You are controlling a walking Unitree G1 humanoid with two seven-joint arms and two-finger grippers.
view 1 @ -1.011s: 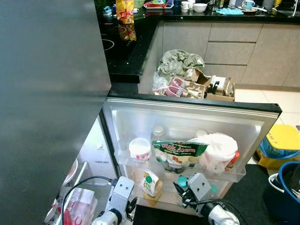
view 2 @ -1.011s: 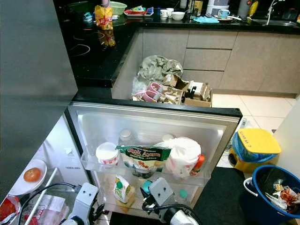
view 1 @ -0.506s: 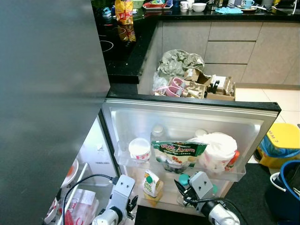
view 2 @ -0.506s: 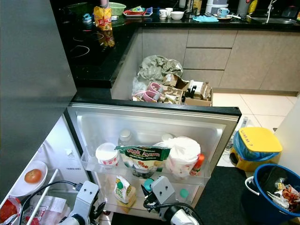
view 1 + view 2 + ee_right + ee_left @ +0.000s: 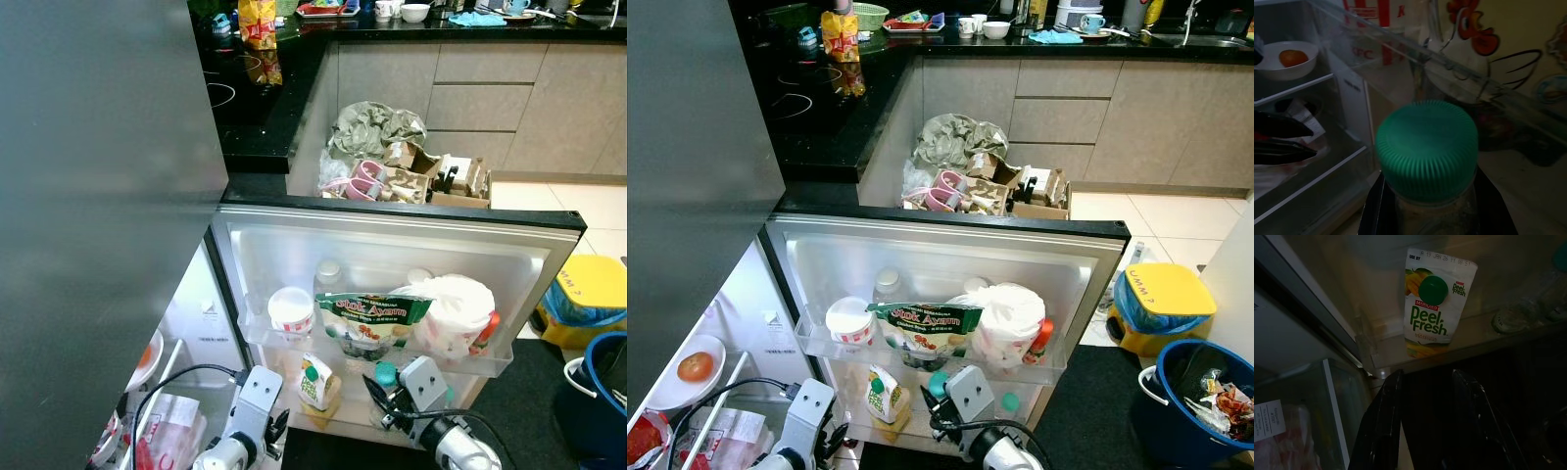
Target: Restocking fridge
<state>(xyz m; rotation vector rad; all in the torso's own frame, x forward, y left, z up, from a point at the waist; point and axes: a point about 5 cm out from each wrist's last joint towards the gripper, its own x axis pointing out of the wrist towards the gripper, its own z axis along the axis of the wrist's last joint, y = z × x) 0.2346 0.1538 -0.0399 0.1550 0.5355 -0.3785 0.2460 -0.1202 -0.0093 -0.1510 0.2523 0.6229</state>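
Fridge door [image 5: 549, 257] swung open, two door shelves loaded. Upper door shelf [image 5: 490, 364]: white tub [image 5: 292, 311], green snack bag [image 5: 372, 321] and white plastic bag [image 5: 454, 315] side by side, a bottle cap behind the tub. Lower door shelf: juice carton [image 5: 315, 384] upright at its left end, labelled Peel Fresh in the left wrist view [image 5: 1437, 298].

Right claw [image 5: 387, 403] low at the lower door shelf, clenched around a jar with a green lid [image 5: 1426, 149]; black fingers [image 5: 1374, 208] pressed on both sides of the jar body, just under the lid. Jar right of the juice carton, near a second teal-capped bottle [image 5: 1010, 402].

Left claw [image 5: 1425, 426] released, fingers apart with nothing between them, pointed toward the juice carton but short of it.

Inside the fridge at left: white bowl with an orange fruit [image 5: 694, 366] on a shelf. Behind the door: black bench [image 5: 257, 103], cardboard box of clutter [image 5: 411, 176] on the floor. Blue bucket [image 5: 1200, 397] and yellow-lidded bin [image 5: 1156, 294] on the floor at right.
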